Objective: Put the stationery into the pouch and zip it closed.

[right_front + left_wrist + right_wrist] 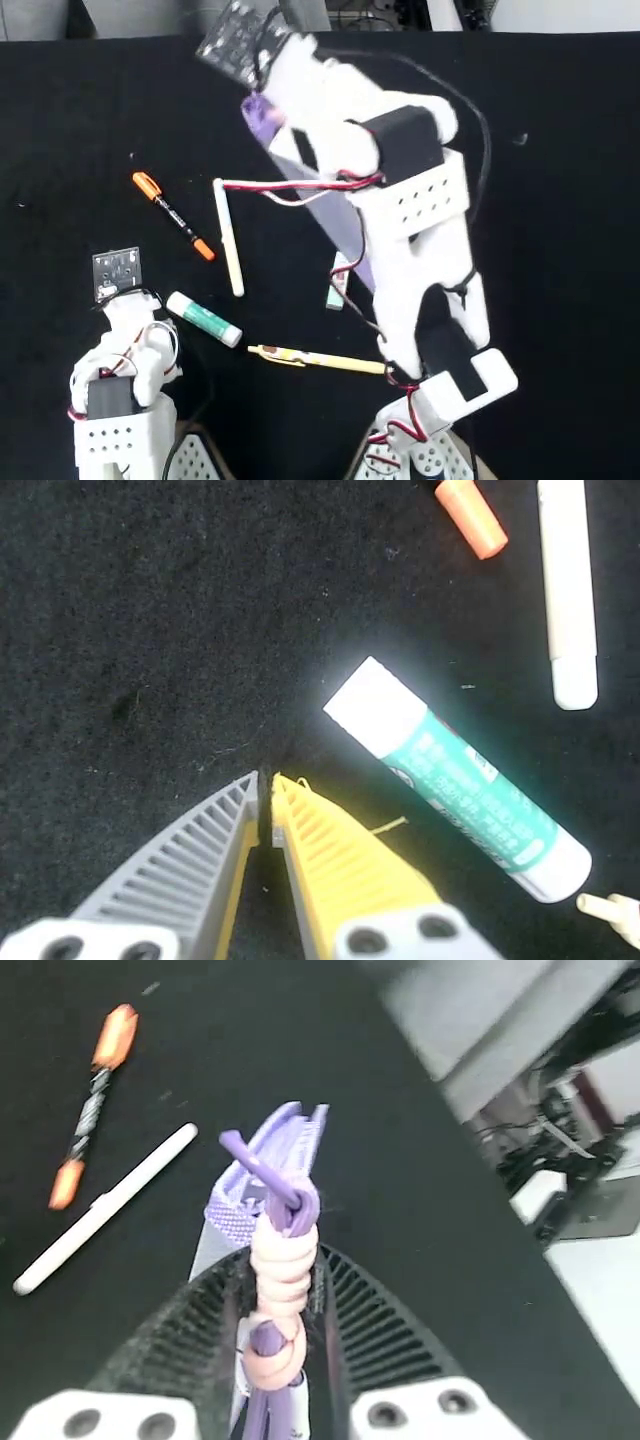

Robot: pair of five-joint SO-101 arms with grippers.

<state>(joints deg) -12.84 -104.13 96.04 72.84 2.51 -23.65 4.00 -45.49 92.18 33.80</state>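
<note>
My right gripper [281, 1260] is shut on the braided pink and purple zipper cord [280, 1250] of the purple pouch [262, 1170]. In the high view that gripper [262, 108] holds the pouch [335, 215] lifted over the far middle of the table, and the pouch hangs slanting down under the arm. On the table lie an orange marker [172, 214], a white pen [228, 238], a green glue stick [203, 319] and a yellow pen [315, 358]. My left gripper [265, 785] is shut on nothing, just above the cloth beside the glue stick [455, 790].
A small green and white item [338, 286] lies under the hanging pouch. The black cloth [560, 200] covers the table, with open room at the right and far left. The white pen [568, 590] and the marker's orange cap [470, 515] lie beyond the glue stick.
</note>
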